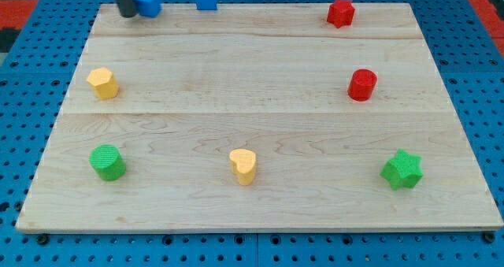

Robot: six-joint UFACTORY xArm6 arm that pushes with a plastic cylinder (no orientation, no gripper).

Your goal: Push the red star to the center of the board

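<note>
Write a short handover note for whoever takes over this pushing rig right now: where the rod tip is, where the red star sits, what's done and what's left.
My tip is at the board's top left corner, right beside a blue block on its left; whether they touch is unclear.
The red star sits near the view's top right, far from the tip and away from the centre.
Nothing done yet: the star is not at the centre of the wooden board.
Left to do: probably bring the tip round to the star's upper right side and push it down and left to the middle. The red cylinder stands just below it, so steer clear.
</note>
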